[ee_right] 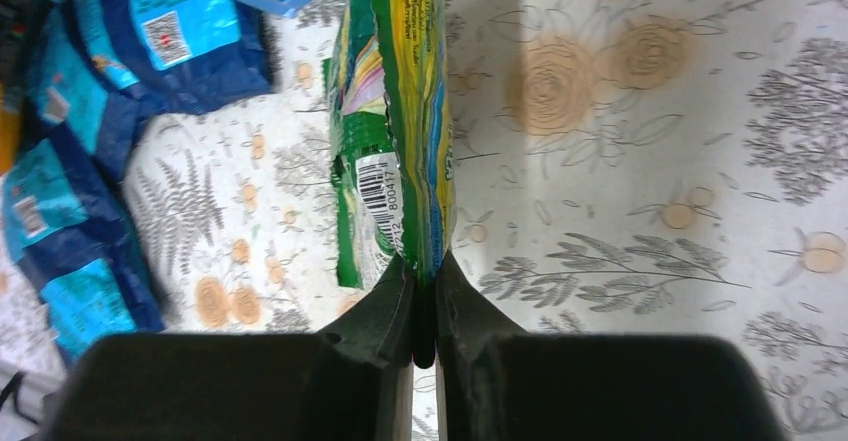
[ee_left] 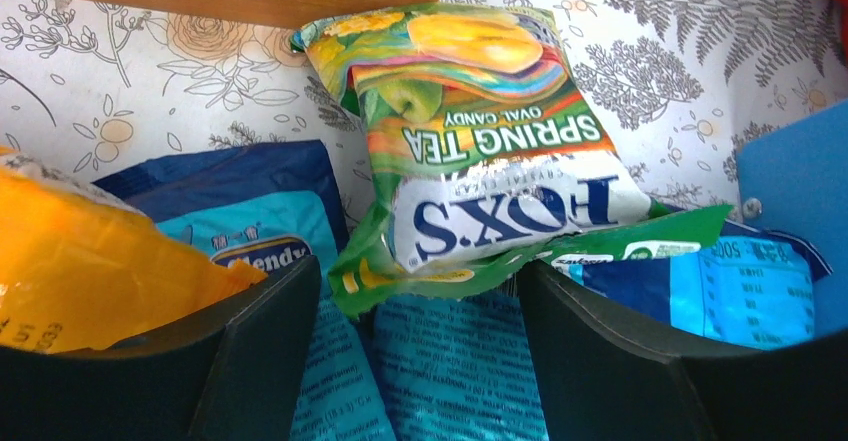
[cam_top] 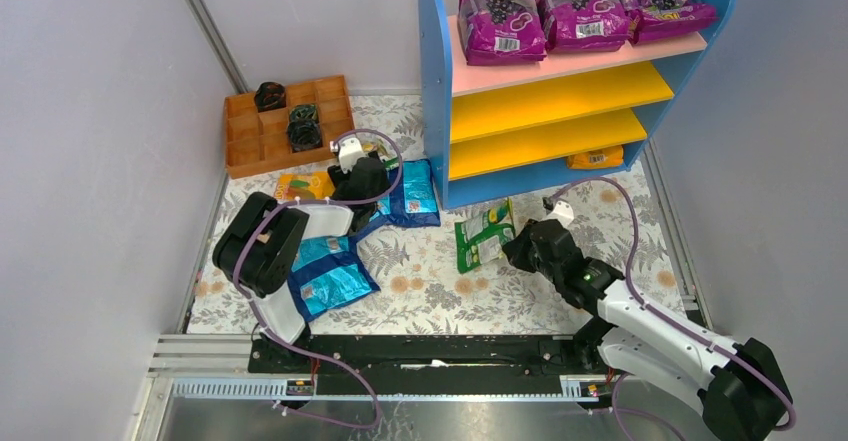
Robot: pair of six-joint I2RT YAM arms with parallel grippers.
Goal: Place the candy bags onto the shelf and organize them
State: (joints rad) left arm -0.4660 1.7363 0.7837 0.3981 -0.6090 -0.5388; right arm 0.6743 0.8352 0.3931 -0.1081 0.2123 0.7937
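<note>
Seen from above, the shelf (cam_top: 437, 81) stands at 1 o'clock on the flowered worktop (cam_top: 420, 291), with the tray (cam_top: 240, 151) at 10 o'clock. Only this view shows what the shelf carries. Three purple bags (cam_top: 580, 11) sit side by side on the pink board, and one orange bag (cam_top: 595, 158) lies at the bottom, under the lower yellow board. It also shows three dark things (cam_top: 303, 126) in the tray.

The right wrist view shows the grip itself. The right end effector (ee_right: 425, 271) is pressed together on the lower edge of a green bag (ee_right: 400, 81), which is seen edge-on with its barcode facing 9 o'clock. From above, this bag sits at 6 o'clock of the shelf's left panel. I cannot tell whether it is clear of the worktop.

The left wrist view shows what the arm hides from above. The left end effector (ee_left: 418, 306) is spread wide with nothing held, low over the blue bags (cam_top: 335, 279). A Spring Tea bag (ee_left: 480, 151), green with a peach print, lies across them, its far end toward the tray's edge at 12 o'clock. A second orange bag (ee_left: 90, 261) lies beside the finger at 9 o'clock.

In all there are three purple, two green and two orange. There are at least three blue, overlapping too much to count exactly.
</note>
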